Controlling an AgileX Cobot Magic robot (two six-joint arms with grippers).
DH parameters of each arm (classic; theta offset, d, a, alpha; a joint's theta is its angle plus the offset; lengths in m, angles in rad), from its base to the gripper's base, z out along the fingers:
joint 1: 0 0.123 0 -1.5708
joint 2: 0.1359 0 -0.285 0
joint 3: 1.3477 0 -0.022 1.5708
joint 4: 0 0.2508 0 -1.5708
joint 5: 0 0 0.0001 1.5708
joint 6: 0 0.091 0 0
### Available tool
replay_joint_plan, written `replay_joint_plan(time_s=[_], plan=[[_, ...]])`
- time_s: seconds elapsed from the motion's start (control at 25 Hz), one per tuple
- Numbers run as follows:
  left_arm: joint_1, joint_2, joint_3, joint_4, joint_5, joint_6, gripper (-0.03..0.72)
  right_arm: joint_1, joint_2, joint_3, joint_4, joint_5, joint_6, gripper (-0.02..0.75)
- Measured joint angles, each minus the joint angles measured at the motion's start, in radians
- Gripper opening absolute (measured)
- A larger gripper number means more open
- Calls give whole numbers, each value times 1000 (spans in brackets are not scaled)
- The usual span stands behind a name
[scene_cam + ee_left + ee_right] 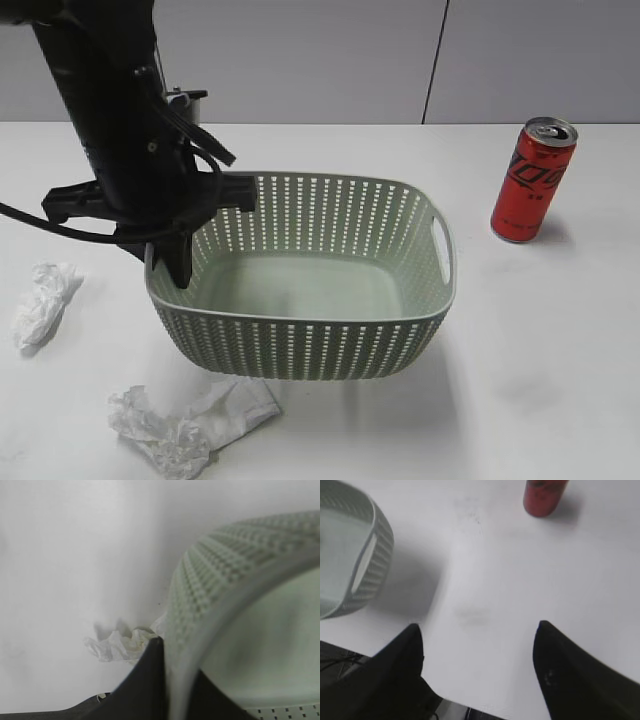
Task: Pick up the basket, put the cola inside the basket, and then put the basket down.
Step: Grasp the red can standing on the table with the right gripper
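Note:
The pale sage-green basket (320,330) is held tilted, its left side raised off the white table. My left gripper (178,268) is shut on the basket's left rim, one finger inside and one outside; the left wrist view shows the rim (235,605) pinched between the dark fingers (176,680). The basket is empty. The red cola can (533,180) stands upright at the right, clear of the basket. In the right wrist view the cola (544,496) is at the top edge and the basket (367,565) at the left. My right gripper (477,630) is open and empty above bare table.
A crumpled white paper (42,303) lies at the left and another (190,422) in front of the basket, also in the left wrist view (117,646). A grey wall stands behind the table.

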Motion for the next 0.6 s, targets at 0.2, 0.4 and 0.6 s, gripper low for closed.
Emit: replay_joint_plan(time_s=[0.2,0.4,0.6], plan=[[0,0,0,0,0,0,-4,0,-205,178,-1,-68,0,520],[0,0,0,0,0,0,-4,0,-425,343,-3,-168,0,520],[0,0,0,0,0,0,-4,0,-619,485,-42,-204,0,520]])
